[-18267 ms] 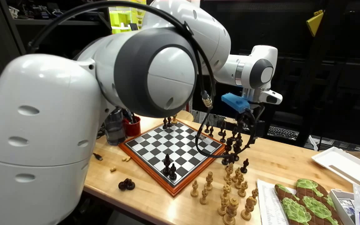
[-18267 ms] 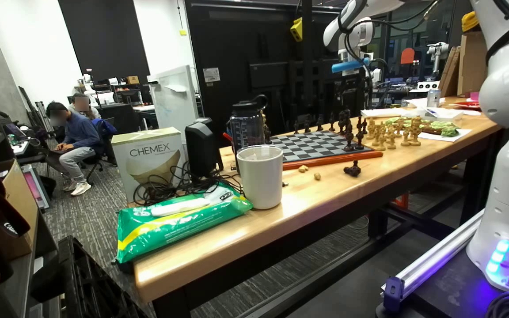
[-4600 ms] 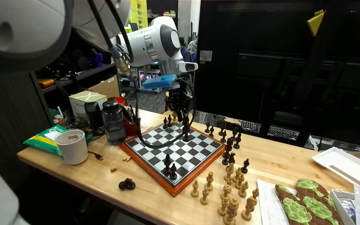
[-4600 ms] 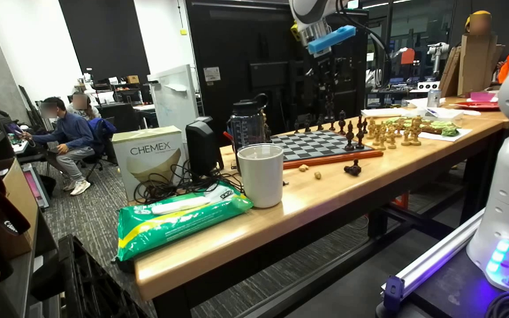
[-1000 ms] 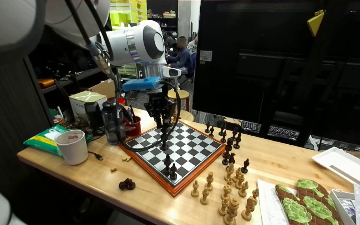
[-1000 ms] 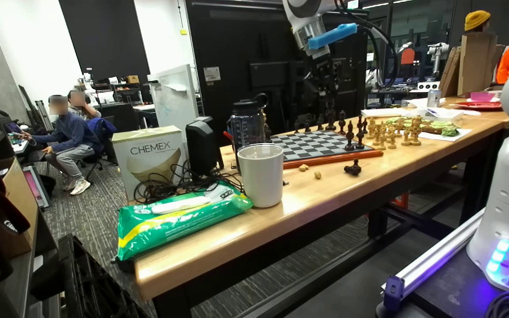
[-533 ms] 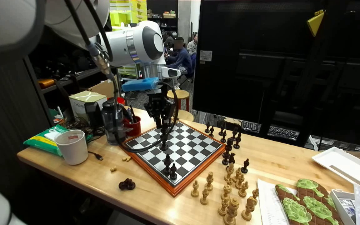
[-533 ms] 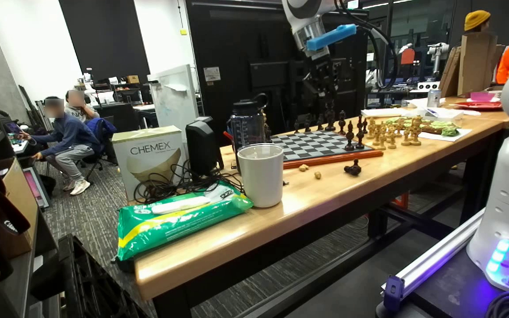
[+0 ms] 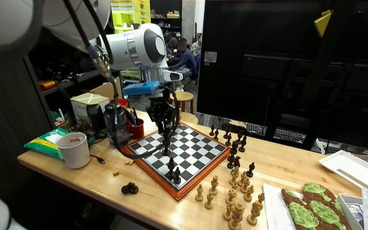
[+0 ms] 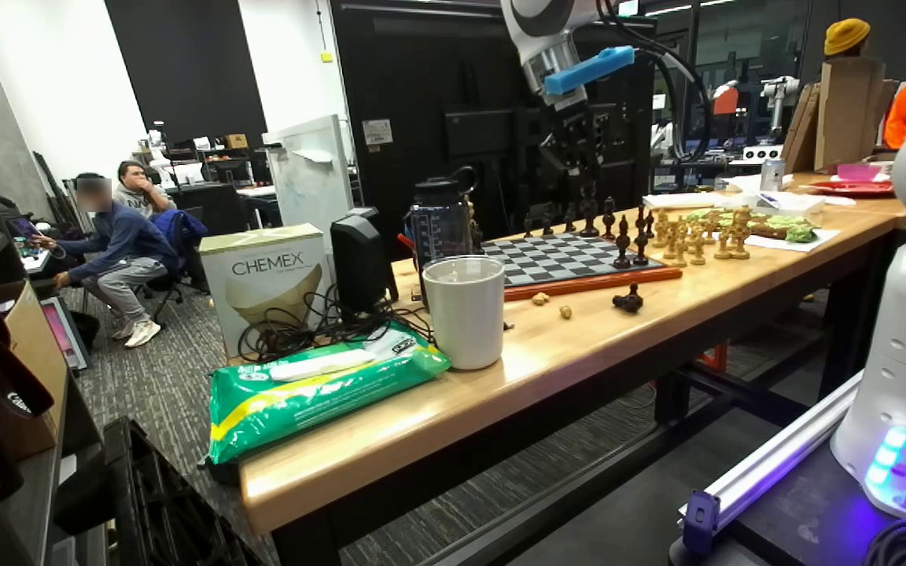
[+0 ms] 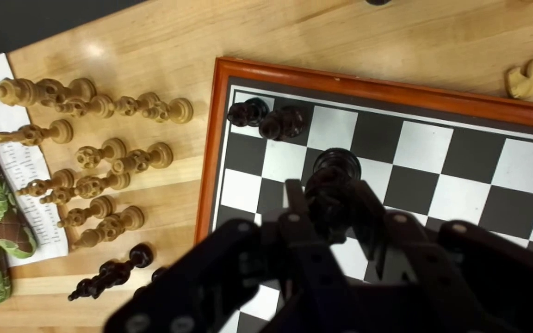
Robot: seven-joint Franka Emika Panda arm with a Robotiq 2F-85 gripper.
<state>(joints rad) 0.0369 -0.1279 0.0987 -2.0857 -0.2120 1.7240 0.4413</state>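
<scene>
My gripper [image 11: 329,190] is shut on a tall dark chess piece [image 11: 337,162], whose round base shows beyond the fingertips in the wrist view. In an exterior view that held piece [image 9: 166,149] looks upright over the checkered board [image 9: 179,193] with its red-brown frame. Whether its base touches the squares I cannot tell. Two dark pieces stand close by at the board's corner: a shorter one [image 11: 250,112] and a taller one [image 11: 287,121]. Both exterior views have the gripper [image 10: 588,179] above the board, dark against dark, so its fingers are hard to make out there.
Several light pieces [image 9: 230,195] and dark pieces [image 9: 234,147] stand on the table beside the board. A dark piece [image 9: 129,188] lies on its side near the table edge. A bottle [image 9: 116,127], a red cup [image 9: 136,129] and a white mug [image 9: 73,150] stand nearby.
Over the last second the gripper and held piece have shifted slightly left and down in an exterior view. Much earlier the gripper was over the dark pieces beside the board.
</scene>
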